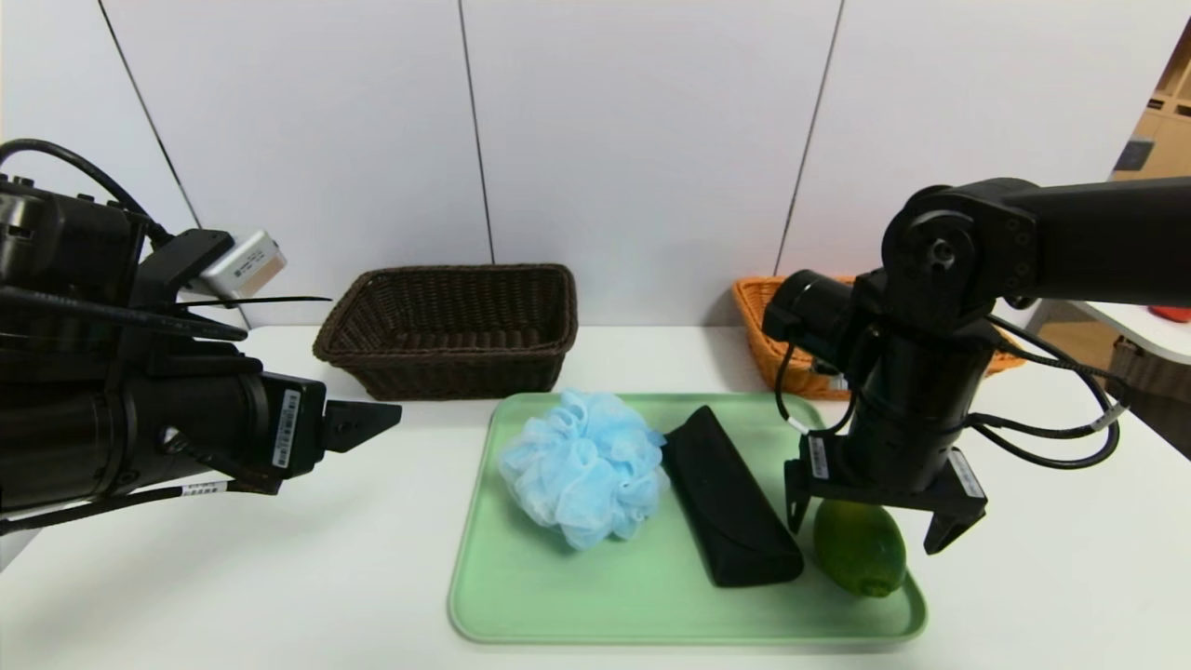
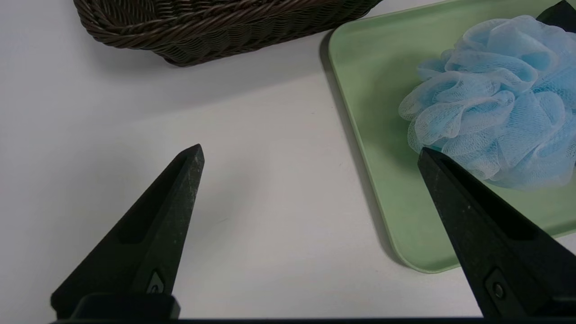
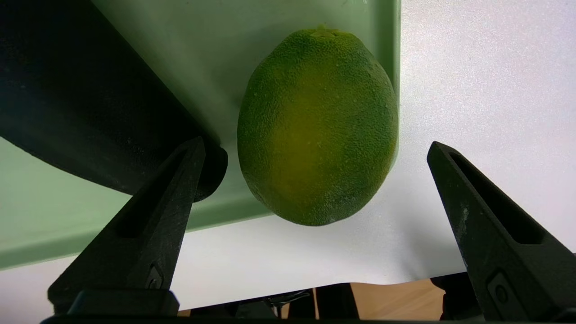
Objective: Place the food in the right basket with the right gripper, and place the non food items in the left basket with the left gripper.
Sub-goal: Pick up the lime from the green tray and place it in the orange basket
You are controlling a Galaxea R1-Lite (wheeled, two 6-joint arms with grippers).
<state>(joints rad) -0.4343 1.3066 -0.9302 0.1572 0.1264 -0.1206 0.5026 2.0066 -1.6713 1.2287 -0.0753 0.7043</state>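
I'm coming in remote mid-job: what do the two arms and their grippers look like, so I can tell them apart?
Both are black. The left gripper has pointed triangular fingers, a white barcode label on its wrist, a silver-grey box mounted above and thin black cables. The right gripper has the same pointed black fingers, white labels on its wrist housing, looping black cables with white tags, and a round-jointed black arm.

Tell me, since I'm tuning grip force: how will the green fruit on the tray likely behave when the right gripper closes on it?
The green fruit looks firm, with a pebbled rind, so it should probably hold its shape. Its oval, rounded body may roll or squirt sideways if pinched off-centre. It lies at the tray's raised edge, beside the glasses case, between the open right gripper's jaws, leaving little room.
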